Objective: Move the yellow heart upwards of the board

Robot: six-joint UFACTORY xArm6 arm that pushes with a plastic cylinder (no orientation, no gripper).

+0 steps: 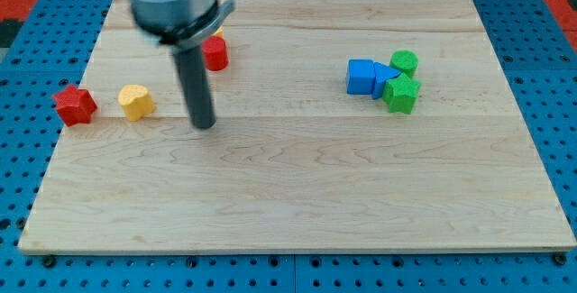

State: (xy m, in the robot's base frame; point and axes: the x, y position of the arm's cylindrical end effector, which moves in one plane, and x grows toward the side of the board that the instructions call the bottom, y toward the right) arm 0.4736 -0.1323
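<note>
While resting near the view's left edge, yellow heart: a matte yellow heart-shaped block (135, 102) on the pale grained wooden board (297, 185), lobes toward the view's top, point toward the bottom.
Neighbour: red star-shaped block (74, 105) just to its left, apart.
Rod: my tip (205, 124), a smooth dark cylinder's end without fingers, stands right of the heart, not touching.
Behind rod: red block (215, 53).
Right cluster: blue cube (361, 77), blue wedge-like block (385, 79), green cylinder (404, 60), green star-shaped block (401, 95), huddled together.

A grey cylindrical housing (blurred) carries a straight dark rod ending in my tip (205, 124).
</note>
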